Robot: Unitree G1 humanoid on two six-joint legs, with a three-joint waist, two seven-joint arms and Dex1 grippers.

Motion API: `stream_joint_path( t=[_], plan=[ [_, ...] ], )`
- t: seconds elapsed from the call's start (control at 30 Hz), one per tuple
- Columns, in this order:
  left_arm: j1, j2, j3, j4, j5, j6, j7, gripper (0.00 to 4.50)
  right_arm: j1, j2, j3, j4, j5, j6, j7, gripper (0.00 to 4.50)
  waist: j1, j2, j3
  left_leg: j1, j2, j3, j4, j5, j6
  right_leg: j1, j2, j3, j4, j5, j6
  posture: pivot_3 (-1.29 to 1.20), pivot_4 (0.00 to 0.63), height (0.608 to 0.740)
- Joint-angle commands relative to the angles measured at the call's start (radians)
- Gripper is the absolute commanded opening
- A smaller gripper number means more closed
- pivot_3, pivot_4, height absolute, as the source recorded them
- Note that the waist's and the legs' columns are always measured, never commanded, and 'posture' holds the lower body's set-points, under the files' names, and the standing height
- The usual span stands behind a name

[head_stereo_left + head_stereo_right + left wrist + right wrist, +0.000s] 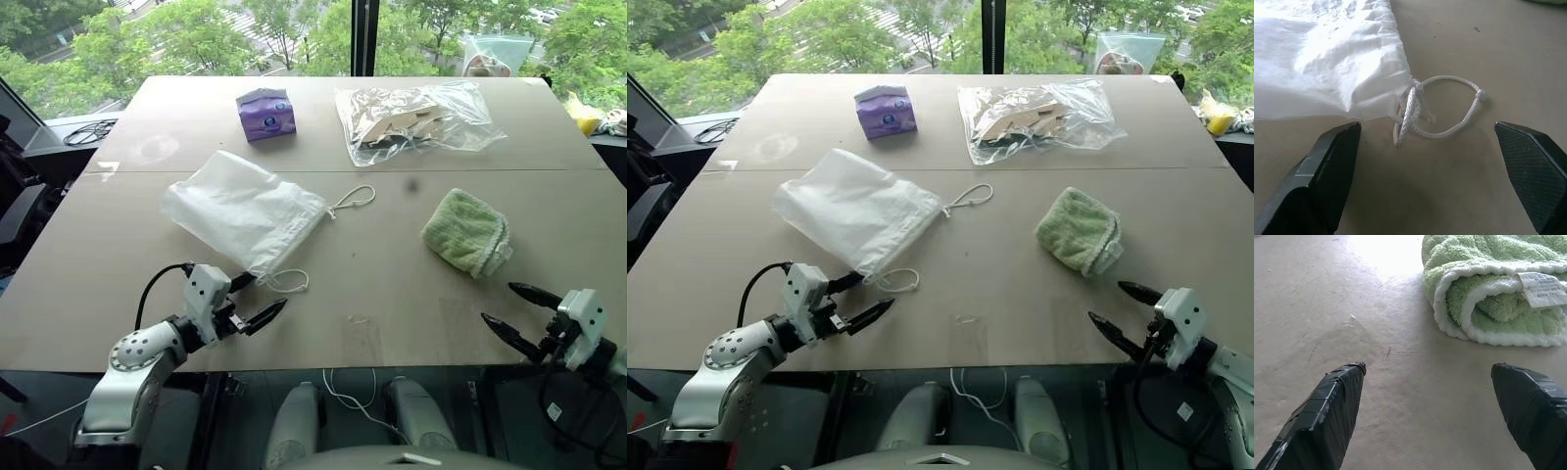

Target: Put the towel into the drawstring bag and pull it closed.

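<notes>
Left gripper point(257, 303) hangs at the near table edge, fingers spread wide, nothing between them. Just ahead of its tips lies a looped white cord point(1422, 110) at the gathered mouth of the bag point(243, 209), which lies flat on the table point(392, 294). Right gripper point(509, 310) at the near right edge, also wide and empty. Towel point(467, 231) lies folded just beyond it, white tag point(1542, 288) facing the gripper, well apart from the bag. Farther back: purple box point(265, 114) and clear plastic bag point(416, 119).
</notes>
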Motion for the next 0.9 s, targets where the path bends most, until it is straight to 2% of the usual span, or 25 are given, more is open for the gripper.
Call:
stream_joint_path(
  t=[0.03, 0.13, 0.7, 0.77, 0.9],
  plan=[
    [0.051, 0.008, 0.015, -0.003, -0.008, 0.006, -0.021, 4.5, -0.019, -0.017, -0.011, -0.015, 0.005, -0.016, 0.014, 4.41, 0.0, 0.0, 0.0, 0.0, 0.0, 0.0, 0.0, 0.0, 0.0, 0.0, 0.0, 0.0, 0.0, 0.0, 0.0, 0.0, 0.15, 0.74],
    [0.087, 0.012, 0.045, -0.029, -0.061, 0.018, -0.054, 4.5, -0.037, -0.015, -0.004, 0.001, 0.003, -0.019, 0.024, 4.41, -0.005, 0.0, 0.0, 0.0, 0.002, 0.0, -0.001, 0.0, 0.0, -0.001, 0.0, 0.001, -0.001, 0.0, 0.0, 0.0, 0.15, 0.74],
    [0.104, -0.006, 0.054, -0.055, -0.05, -0.018, -0.017, 4.5, -0.031, -0.001, 0.001, -0.004, 0.006, -0.011, 0.036, 4.41, 0.002, 0.0, 0.0, -0.001, 0.001, 0.002, -0.001, 0.0, 0.0, -0.001, 0.0, 0.0, -0.003, 0.0, 0.0, 0.0, 0.15, 0.74],
    [0.091, -0.013, 0.064, -0.085, -0.075, 0.013, 0.009, 4.5, -0.015, -0.015, 0.01, -0.029, 0.016, 0.007, 0.061, 4.41, 0.003, 0.0, 0.0, -0.001, 0.001, 0.002, -0.001, 0.0, 0.0, -0.001, 0.0, 0.0, -0.003, 0.0, 0.0, 0.0, 0.15, 0.74],
    [0.012, -0.012, 0.056, -0.196, -0.147, 0.111, 0.054, 4.5, -0.004, -0.045, 0.019, -0.202, 0.134, 0.148, 0.075, 4.41, 0.005, -0.001, 0.001, -0.002, 0.001, 0.001, -0.001, 0.0, 0.0, -0.001, 0.001, 0.0, -0.002, 0.0, 0.0, 0.0, 0.15, 0.74]
  ],
)
